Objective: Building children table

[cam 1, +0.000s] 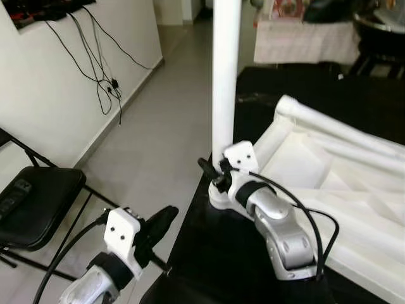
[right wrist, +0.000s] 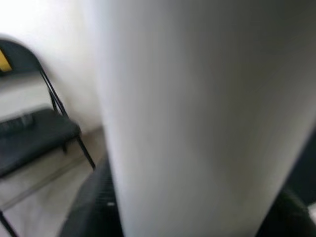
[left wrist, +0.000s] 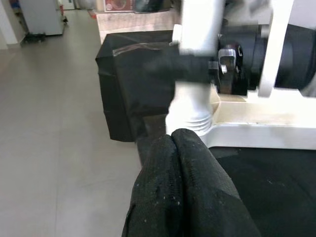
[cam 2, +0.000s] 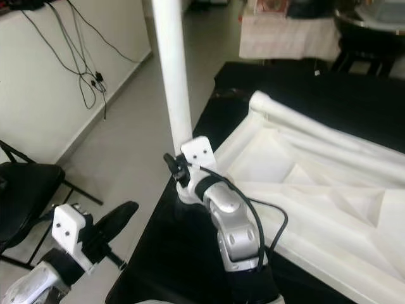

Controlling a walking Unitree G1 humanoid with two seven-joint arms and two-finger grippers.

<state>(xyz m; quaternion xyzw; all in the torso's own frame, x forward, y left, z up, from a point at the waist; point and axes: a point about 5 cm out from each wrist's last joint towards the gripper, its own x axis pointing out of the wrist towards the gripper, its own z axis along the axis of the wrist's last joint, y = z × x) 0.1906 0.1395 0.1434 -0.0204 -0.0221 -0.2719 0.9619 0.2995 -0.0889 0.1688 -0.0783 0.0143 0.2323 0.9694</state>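
Note:
A white table leg stands upright at the near left corner of the upturned white tabletop. My right gripper is shut on the leg just above its ribbed foot, one black finger on each side. In the right wrist view the leg sits very close and blurred. My left gripper hangs lower and to the left of the leg, apart from it, with its fingers pressed together and nothing between them. The left wrist view looks past the left gripper at the leg's threaded end in the tabletop corner.
The tabletop lies on a black-covered surface whose left edge drops to the tiled floor. A black folding chair stands at the left, under cables on the wall. A cloth-covered table stands at the back.

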